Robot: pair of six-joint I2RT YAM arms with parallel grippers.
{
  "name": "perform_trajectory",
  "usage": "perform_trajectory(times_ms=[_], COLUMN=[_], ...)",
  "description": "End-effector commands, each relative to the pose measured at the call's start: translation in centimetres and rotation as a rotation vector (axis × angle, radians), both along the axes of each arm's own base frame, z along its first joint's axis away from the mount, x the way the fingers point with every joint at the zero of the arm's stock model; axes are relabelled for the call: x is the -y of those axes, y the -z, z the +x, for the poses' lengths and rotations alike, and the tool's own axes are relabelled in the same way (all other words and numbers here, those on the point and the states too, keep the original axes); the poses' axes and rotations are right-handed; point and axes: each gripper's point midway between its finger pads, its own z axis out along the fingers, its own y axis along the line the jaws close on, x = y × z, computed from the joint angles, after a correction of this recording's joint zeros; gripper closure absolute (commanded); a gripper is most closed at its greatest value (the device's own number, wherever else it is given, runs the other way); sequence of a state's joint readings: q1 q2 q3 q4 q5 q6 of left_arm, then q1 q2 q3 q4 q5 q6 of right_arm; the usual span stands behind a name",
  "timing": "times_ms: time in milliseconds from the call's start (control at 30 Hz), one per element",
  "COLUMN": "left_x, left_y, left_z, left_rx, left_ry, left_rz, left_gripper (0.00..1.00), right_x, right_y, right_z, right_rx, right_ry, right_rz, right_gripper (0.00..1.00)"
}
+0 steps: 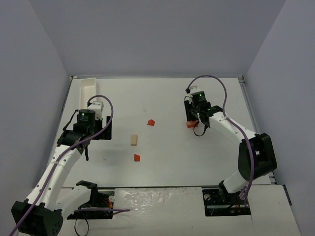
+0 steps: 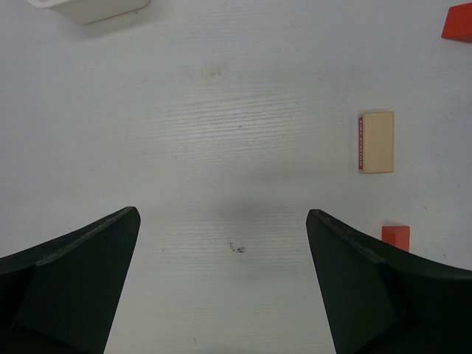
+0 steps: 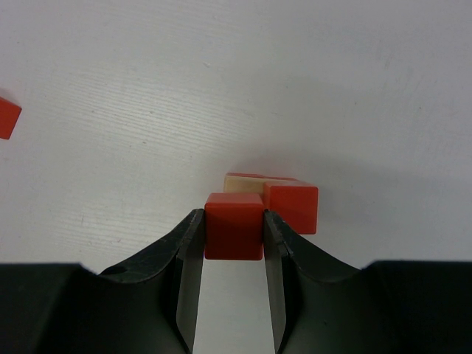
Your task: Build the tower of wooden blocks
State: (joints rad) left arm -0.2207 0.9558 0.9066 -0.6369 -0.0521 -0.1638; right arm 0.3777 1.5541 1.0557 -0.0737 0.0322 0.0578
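The right gripper (image 3: 233, 220) clamps a red cube (image 3: 234, 230) by its flat sides, just beside the tower (image 3: 290, 203). Light, rigid, smooth wood, it probably topples easily. The left gripper (image 2: 221, 212) gapes empty.

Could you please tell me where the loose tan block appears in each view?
Top external: tan block, left of centre.
Left wrist: right side.
Right wrist: the loose one is not in it.
Landmark: loose red block just below it in both.

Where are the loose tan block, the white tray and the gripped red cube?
tan block (image 2: 376, 141), left wrist view, top face.
white tray (image 1: 88, 87), top view, bare inside.
red cube (image 3: 234, 225), right wrist view, near face.
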Motion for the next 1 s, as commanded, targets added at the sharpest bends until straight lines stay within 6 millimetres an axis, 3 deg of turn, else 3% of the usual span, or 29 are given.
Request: perform_trajectory(times_ms=[0,967], left_x=[0.14,0.24], left_y=[-1.73,-1.59], left_z=[1.29,1.31], left_rx=[0.073,0.066], left_ry=[0.003,0.007], left_rz=[-0.007,-0.008], left_gripper=[0.05,0.05], right_x=[0.02,0.42], right_y=[-1.21,-1.03], right_z=[1.5,1.57], right_rx=[0.061,0.063], right_ry=[0.011,0.031], right_rz=[0.016,0.019], right_gripper=[0.99,0.96])
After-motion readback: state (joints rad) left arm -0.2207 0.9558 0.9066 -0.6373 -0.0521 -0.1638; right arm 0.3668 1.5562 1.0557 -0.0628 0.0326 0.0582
